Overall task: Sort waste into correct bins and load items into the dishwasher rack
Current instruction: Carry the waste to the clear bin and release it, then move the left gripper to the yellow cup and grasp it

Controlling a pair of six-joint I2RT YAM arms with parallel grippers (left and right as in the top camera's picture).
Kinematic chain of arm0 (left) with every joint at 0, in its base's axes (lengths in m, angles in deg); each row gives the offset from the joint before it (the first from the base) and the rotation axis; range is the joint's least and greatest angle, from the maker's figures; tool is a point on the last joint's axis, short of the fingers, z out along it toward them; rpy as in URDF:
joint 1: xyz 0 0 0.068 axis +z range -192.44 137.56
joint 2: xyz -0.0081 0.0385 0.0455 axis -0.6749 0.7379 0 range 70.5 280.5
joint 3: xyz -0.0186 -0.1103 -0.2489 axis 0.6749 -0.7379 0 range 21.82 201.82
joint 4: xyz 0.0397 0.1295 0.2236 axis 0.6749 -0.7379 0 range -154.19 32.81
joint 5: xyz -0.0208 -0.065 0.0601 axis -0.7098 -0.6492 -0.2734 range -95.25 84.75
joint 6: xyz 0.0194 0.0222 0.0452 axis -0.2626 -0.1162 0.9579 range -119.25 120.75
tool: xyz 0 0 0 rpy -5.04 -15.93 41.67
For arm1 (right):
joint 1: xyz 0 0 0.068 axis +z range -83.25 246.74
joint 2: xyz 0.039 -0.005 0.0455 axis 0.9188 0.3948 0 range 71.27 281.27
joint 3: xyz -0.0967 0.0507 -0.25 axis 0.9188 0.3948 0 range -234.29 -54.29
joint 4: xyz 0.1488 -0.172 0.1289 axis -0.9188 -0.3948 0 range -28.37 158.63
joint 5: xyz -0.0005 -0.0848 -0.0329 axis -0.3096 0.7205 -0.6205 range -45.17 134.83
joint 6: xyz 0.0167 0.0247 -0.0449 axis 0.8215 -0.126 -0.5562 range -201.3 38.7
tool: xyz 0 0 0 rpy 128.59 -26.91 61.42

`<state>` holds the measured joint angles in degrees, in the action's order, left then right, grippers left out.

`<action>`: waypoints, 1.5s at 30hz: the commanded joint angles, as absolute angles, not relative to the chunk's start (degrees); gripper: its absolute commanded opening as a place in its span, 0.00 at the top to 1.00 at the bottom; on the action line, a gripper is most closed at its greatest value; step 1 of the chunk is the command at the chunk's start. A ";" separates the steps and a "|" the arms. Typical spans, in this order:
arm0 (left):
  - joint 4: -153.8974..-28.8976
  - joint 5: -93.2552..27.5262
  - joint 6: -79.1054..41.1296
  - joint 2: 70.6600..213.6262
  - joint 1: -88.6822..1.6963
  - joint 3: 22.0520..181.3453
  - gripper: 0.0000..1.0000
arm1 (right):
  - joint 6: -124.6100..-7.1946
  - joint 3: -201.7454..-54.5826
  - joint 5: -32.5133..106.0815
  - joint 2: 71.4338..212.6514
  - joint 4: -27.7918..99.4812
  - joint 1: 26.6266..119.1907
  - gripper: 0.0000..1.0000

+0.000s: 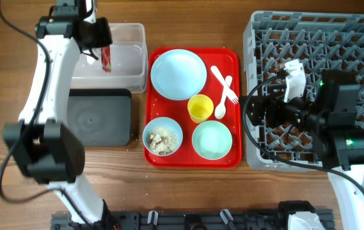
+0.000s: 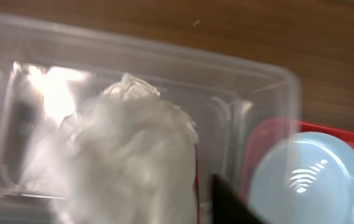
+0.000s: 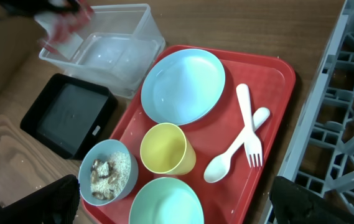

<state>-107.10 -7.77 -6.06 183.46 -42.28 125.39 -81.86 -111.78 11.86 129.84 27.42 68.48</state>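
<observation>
Tissue (image 2: 121, 162) gripped in left pincer (image 1: 100, 46) over clear tub (image 1: 130, 30) | right pincer (image 3: 177, 208) wide | wooden table (image 1: 188, 191)

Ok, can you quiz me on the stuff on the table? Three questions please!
1. True or false: the yellow cup stands on the red tray.
2. What is in the bowl nearest the black tray? A food scraps; B a spoon; C nothing.
3. How many bowls sit on the red tray?
Key: 1 true. 2 A. 3 two.
</observation>
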 commanded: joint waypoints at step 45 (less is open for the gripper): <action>-110.07 -17.11 -17.77 173.41 -75.79 105.17 0.18 | -79.19 -112.74 12.45 130.01 27.22 68.81 0.00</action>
<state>-111.67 -19.31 -16.90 172.43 -74.32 107.40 -79.85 -111.76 11.88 129.81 27.42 68.48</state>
